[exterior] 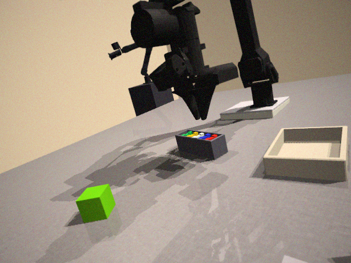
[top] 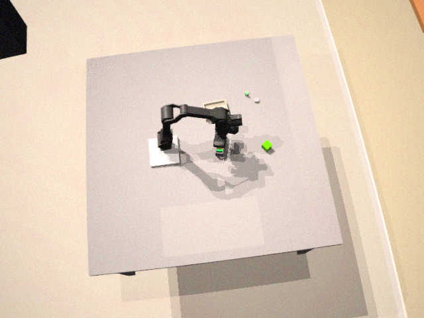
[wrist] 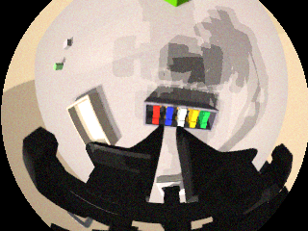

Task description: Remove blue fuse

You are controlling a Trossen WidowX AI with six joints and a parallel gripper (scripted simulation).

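Gripper (exterior: 199, 116) hangs nearly closed and empty right above the block (exterior: 202, 146), lining up on the blue fuse (exterior: 206, 136) seated in its slot, tray (exterior: 307, 164) waiting alongside.

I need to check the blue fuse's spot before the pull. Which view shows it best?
The wrist view: the blue fuse stands unblocked, second from the red end of the fuse block. The exterior view shows it small and oblique. In the top view the gripper mostly hides the block.
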